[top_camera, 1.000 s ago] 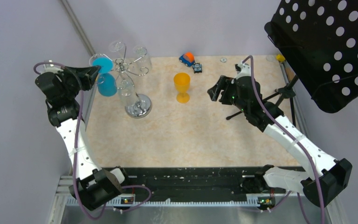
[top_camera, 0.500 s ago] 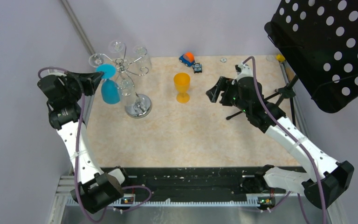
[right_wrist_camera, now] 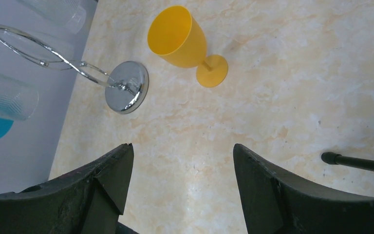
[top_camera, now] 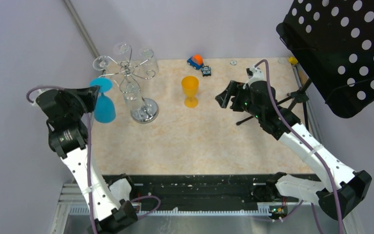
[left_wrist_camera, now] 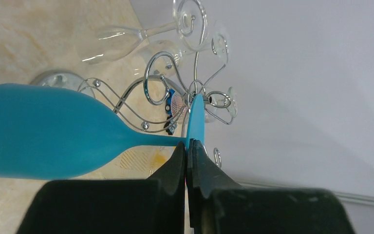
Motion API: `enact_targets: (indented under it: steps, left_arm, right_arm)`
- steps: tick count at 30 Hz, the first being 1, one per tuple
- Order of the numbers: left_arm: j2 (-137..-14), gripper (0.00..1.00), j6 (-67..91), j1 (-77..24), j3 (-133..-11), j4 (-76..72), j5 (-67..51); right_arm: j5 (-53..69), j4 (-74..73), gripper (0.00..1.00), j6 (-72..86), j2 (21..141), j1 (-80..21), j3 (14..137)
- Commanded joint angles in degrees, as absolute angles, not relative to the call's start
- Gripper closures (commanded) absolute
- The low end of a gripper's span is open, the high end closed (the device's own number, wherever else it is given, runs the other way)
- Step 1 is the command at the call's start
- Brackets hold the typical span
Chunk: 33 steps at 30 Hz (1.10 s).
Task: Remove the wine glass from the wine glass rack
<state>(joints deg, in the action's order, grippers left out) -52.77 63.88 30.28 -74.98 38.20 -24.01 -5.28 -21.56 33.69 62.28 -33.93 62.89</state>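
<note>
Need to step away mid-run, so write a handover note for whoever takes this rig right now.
Left gripper: shut on the foot of the blue plastic wine glass.
Right gripper: open, empty, above the marbled table, right of the upright yellow plastic goblet.
Done: in the top view the blue glass looks clear of the chrome wire rack, at its left side.
Left: probably set it on the table and release. Clear glasses hang on the rack.

Rack (top_camera: 147, 111) shiny chrome wire, blue glass (top_camera: 104, 110) matt plastic, tbl (top_camera: 199, 141) smooth marbled.
</note>
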Motion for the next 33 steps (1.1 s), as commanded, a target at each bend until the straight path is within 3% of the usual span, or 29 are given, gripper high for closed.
enact_targets:
  steps: [1,6,10,15,19,25,28,33]
  left_arm:
    - [-48.3,1.0,63.0,30.2,-81.6,43.6,-14.2]
    - [-47.5,1.0,61.4,30.2,-91.5,46.8,-12.3]
    - [-49.7,1.0,61.5,30.2,-100.1,45.1,-17.8]
    - [-49.9,1.0,71.2,30.2,-99.6,31.2,-31.1]
    - [-51.0,1.0,83.2,30.2,-96.4,12.5,-40.2]
    - [-53.2,1.0,95.7,27.4,-92.7,-4.1,-44.0]
    - [-54.5,1.0,99.1,24.0,-89.7,-8.5,-44.5]
    - [-58.1,1.0,95.4,5.3,-86.3,-10.2,-37.6]
  right_arm:
    - [-4.2,-21.7,0.23,34.1,61.3,-33.4,65.3]
    - [-3.5,-21.9,0.24,34.5,61.0,-33.4,65.2]
    - [-2.8,-21.7,0.23,34.9,61.0,-33.4,65.3]
    - [-1.1,-20.2,0.23,34.7,60.8,-33.4,65.9]
    - [2.8,-16.6,0.17,34.8,60.2,-33.4,66.3]
    - [9.7,-4.1,0.1,38.2,59.5,-33.4,66.2]
    - [14.6,5.4,0.09,42.3,60.1,-33.5,65.2]
    - [18.0,16.6,0.08,49.1,62.3,-33.5,64.8]
